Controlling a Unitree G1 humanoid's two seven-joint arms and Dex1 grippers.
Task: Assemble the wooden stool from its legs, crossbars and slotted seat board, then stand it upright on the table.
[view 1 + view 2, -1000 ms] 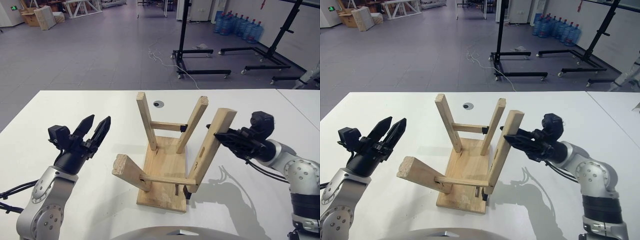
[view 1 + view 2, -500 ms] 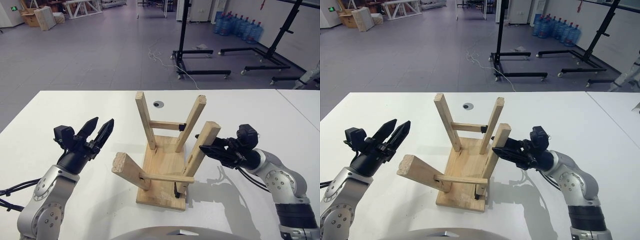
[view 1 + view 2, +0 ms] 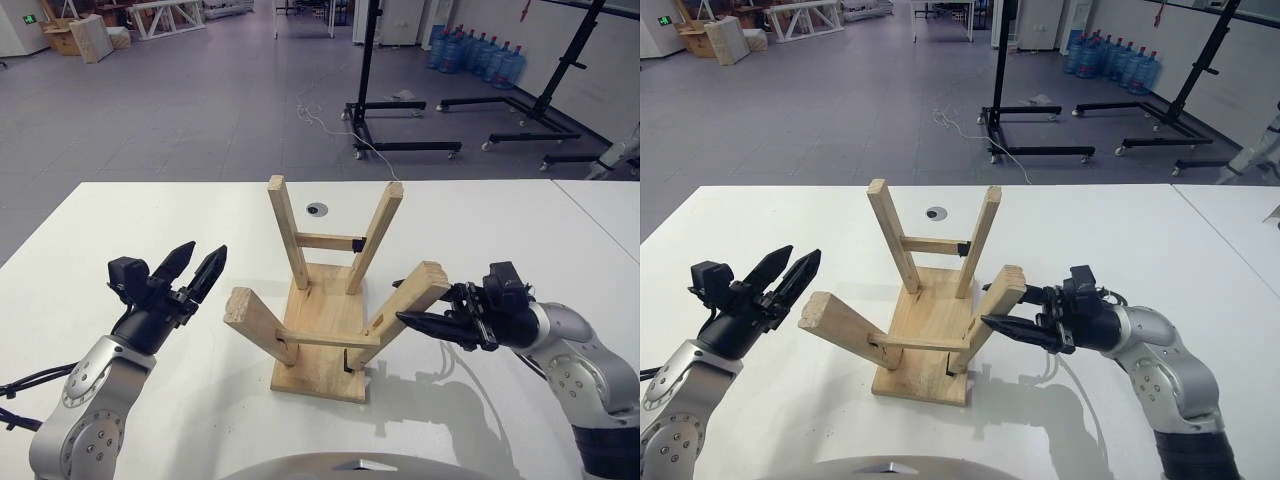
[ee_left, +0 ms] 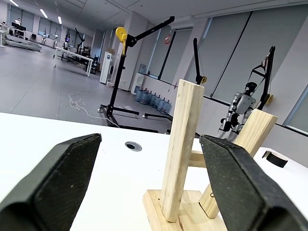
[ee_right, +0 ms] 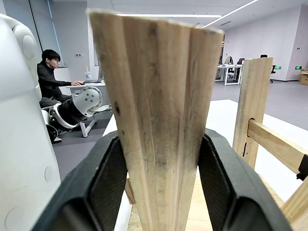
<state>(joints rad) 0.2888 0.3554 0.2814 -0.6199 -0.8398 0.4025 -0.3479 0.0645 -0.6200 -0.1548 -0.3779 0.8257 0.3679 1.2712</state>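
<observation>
Up close, tilted leg (image 5: 156, 86) between pads (image 5: 109, 192) of right gripper (image 5: 161, 139).

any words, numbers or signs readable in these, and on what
None can be read.
Green sign on the far wall: too small.
Red sign in the background: blurred.
Water bottles: labels too small.
Seat board and the leg in the right pincer: no print visible.

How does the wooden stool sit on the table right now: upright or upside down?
Upside down: its seat board lies flat on the table, with the legs pointing upward.
</observation>
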